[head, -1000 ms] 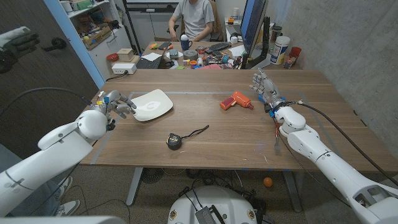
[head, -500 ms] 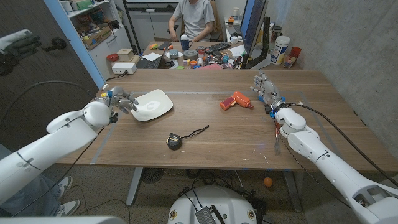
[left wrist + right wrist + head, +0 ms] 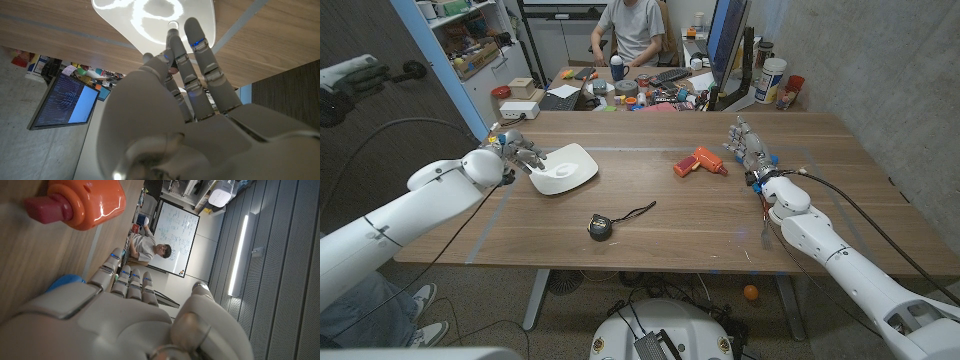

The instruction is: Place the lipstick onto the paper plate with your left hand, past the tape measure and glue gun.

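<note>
The white paper plate (image 3: 570,170) lies at the table's left side, and its glossy surface (image 3: 150,15) lies just beyond my fingertips in the left wrist view. My left hand (image 3: 520,152) hangs over the plate's left rim with its fingers curled down. It holds the lipstick, of which only a small pale round end (image 3: 173,24) peeks out between the fingertips. The black tape measure (image 3: 600,226) lies mid-table toward the near edge. The orange glue gun (image 3: 700,162) lies right of centre. My right hand (image 3: 748,145) stands beside the gun, fingers up and apart, holding nothing.
A black cord (image 3: 638,211) trails from the tape measure. Behind the table a person (image 3: 630,28) sits at a cluttered desk (image 3: 640,92) with a monitor (image 3: 725,40). The glue gun's orange body (image 3: 85,200) shows close to my right hand.
My left hand has moved away from the table's left edge, forward and toward the plate, and now reaches over its rim. The right hand has stayed put.
</note>
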You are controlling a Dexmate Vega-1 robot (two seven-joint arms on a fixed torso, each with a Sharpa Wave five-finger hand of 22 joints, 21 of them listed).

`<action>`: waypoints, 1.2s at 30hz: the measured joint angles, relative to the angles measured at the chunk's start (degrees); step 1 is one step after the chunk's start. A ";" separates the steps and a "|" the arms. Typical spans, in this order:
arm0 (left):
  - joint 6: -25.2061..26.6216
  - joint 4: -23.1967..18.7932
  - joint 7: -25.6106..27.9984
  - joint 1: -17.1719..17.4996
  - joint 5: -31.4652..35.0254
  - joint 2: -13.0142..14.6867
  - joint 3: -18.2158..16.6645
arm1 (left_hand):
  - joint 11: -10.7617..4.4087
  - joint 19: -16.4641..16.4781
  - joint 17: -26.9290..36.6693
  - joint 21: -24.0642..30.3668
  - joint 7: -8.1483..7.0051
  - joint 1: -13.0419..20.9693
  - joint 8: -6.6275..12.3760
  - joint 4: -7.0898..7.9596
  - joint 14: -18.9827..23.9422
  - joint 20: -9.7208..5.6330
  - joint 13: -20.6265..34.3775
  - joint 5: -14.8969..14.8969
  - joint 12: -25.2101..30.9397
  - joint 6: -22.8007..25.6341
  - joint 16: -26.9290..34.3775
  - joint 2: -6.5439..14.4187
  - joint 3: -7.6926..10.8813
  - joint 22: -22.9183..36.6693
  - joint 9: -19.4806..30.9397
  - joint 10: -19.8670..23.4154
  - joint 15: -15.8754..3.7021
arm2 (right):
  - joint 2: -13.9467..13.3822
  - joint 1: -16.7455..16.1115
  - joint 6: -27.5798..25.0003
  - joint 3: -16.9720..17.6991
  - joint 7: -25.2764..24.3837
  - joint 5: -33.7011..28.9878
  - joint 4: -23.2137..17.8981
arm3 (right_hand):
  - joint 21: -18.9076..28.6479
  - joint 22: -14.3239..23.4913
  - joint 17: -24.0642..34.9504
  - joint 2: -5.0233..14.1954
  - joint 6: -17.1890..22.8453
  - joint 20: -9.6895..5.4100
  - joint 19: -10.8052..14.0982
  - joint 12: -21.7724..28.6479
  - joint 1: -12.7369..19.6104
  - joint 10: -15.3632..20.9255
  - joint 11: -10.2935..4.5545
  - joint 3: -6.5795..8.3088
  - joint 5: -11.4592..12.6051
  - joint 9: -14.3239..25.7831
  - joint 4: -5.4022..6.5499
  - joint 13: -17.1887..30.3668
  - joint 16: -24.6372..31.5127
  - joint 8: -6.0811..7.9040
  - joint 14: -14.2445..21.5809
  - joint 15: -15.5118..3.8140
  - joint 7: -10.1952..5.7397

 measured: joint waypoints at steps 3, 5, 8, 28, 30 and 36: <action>0.05 1.20 -0.48 -3.28 0.00 -0.12 2.81 | -0.27 -0.20 0.00 0.33 -0.30 0.01 0.00 -0.23 0.20 0.20 0.00 0.00 -0.05 0.30 0.00 0.01 -0.23 0.00 0.00 0.30 -0.20 | 0.26 0.00 0.30 -0.10 0.13 0.06 0.48 | 0.00 0.00 0.00 0.00 0.00 0.00 0.00 0.00 0.00 0.00 0.00 0.00 0.00 0.00 0.00 0.00 0.00 0.00 0.31 0.30 0.00; 0.28 1.48 -1.13 -4.00 0.36 -0.22 3.46 | -0.27 -0.20 0.00 0.33 -0.31 0.01 0.00 -0.13 0.21 0.20 0.26 0.00 -0.05 0.30 0.00 0.01 -0.32 0.00 0.00 0.31 -0.20 | 0.49 0.06 0.38 -0.18 0.18 0.07 0.97 | 0.00 0.00 0.00 0.00 0.00 0.00 0.00 0.00 0.00 0.00 0.00 0.00 0.00 0.00 0.00 0.00 0.00 0.00 0.52 0.09 0.00; 0.59 3.07 -1.82 -7.96 0.86 -0.94 7.06 | -0.09 -0.20 -0.01 0.33 -0.31 0.02 0.00 0.01 0.33 0.20 0.33 0.00 -0.49 0.31 0.00 0.01 -0.47 0.00 0.00 0.51 -0.31 | 0.70 0.21 0.76 -0.26 0.40 0.11 1.39 | 0.00 0.00 0.00 0.00 0.00 0.00 0.00 0.00 0.00 0.00 0.00 -0.24 0.00 0.00 -0.24 0.00 0.00 0.00 0.62 -0.01 0.00; -0.37 12.79 -4.60 -16.75 1.76 -5.62 14.89 | -0.27 -1.25 0.26 0.32 -0.41 0.08 0.00 -0.07 0.32 0.42 0.68 -0.01 -1.16 0.41 -0.86 0.06 -0.55 0.00 -0.26 0.71 -0.87 | 1.04 0.03 0.81 -0.41 0.11 0.29 2.33 | 0.00 0.00 0.00 0.00 0.00 -0.32 0.31 0.00 0.00 0.21 0.21 -0.24 0.00 0.00 -0.24 0.00 0.00 0.00 0.61 -0.01 0.00; -0.49 13.28 -4.66 -16.98 1.69 -5.82 15.12 | -0.28 -1.86 0.15 0.32 -0.43 0.08 0.00 0.17 -0.05 0.60 0.73 -0.02 -1.50 0.39 -1.22 0.06 -0.80 0.00 -0.23 0.71 -0.60 | 1.02 0.01 0.79 -0.40 -0.02 0.28 2.30 | 0.00 0.00 0.00 0.00 0.00 -0.32 0.30 0.00 0.00 0.21 0.21 -0.24 0.00 0.00 -0.24 0.00 0.00 0.00 0.61 -0.01 0.00; -1.26 15.43 -4.97 -17.84 1.23 -6.67 15.96 | -0.28 -3.39 -0.12 0.32 -2.99 -0.68 -1.59 0.56 -3.53 1.35 1.12 -0.01 -4.13 -3.18 -2.99 0.84 -1.20 0.00 -0.10 0.71 1.17 | 0.76 -0.07 0.74 -0.28 -0.31 0.09 1.61 | 0.00 0.00 0.00 0.00 0.00 -0.32 0.30 0.00 0.00 0.21 0.21 -0.24 0.00 0.00 -0.24 0.00 0.00 0.00 0.60 -0.01 0.00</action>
